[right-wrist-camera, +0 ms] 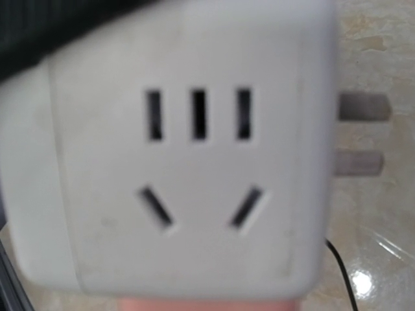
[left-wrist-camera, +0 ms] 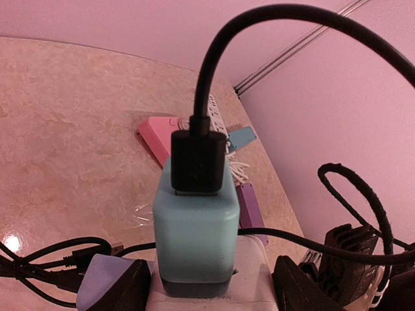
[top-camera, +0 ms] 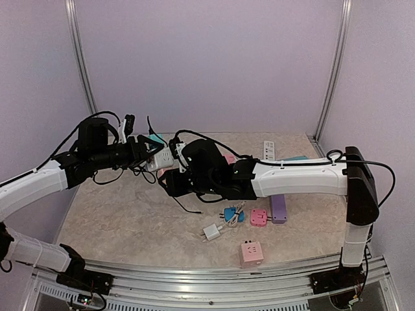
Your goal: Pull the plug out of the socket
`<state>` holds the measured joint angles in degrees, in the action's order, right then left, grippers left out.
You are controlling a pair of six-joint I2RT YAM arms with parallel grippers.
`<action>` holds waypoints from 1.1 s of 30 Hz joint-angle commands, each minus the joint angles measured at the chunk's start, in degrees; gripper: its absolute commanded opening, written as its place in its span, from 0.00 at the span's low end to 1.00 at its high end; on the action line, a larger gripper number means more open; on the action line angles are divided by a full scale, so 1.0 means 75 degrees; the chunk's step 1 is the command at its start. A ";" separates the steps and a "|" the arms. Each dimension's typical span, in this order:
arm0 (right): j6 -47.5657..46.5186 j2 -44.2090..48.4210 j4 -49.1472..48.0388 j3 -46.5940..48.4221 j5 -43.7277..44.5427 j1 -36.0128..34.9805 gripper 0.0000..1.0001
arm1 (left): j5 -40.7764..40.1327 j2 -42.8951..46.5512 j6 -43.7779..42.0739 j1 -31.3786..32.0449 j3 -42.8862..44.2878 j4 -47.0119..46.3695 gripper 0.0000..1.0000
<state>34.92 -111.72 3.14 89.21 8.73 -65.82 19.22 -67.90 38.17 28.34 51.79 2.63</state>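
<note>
A teal plug [left-wrist-camera: 194, 220] sits seated in a white socket cube [left-wrist-camera: 254, 275], with a black USB connector [left-wrist-camera: 198, 159] and its cable in the plug's top. My left gripper [left-wrist-camera: 211, 264] is shut on the cube, with one dark finger on each side of it. In the top view the left gripper [top-camera: 146, 154] holds the cube [top-camera: 162, 159] above the table, the teal plug [top-camera: 155, 138] on its far side. My right gripper [top-camera: 174, 170] is right beside the cube. The right wrist view is filled by the cube's slotted face [right-wrist-camera: 188, 194]; the right fingers are hidden.
On the table near the front lie a pink socket cube [top-camera: 251, 253], a white charger [top-camera: 211, 232], a blue plug [top-camera: 232, 216], a pink adapter [top-camera: 259, 217] and a purple block [top-camera: 279, 208]. A white power strip [top-camera: 269, 150] lies at the back. Loose black cables [left-wrist-camera: 52, 259] hang by the left gripper.
</note>
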 commanded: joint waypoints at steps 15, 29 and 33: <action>-0.1218 0.0410 -0.0008 -0.0152 0.0126 -0.0050 0.00 | 0.0310 -0.0038 -0.0191 -0.0336 0.0337 -0.0141 0.23; -0.1912 0.0207 0.0355 0.0279 -0.0084 -0.0300 0.00 | 0.0425 -0.0086 -0.0180 -0.0509 0.0372 -0.0146 0.23; -0.1726 0.0221 0.0437 0.0298 0.0098 -0.0304 0.00 | 0.0425 -0.0087 -0.0180 -0.0502 0.0372 -0.0142 0.23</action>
<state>23.59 -111.11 4.43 89.43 9.52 -66.28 24.60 -68.38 38.15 25.78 52.31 3.22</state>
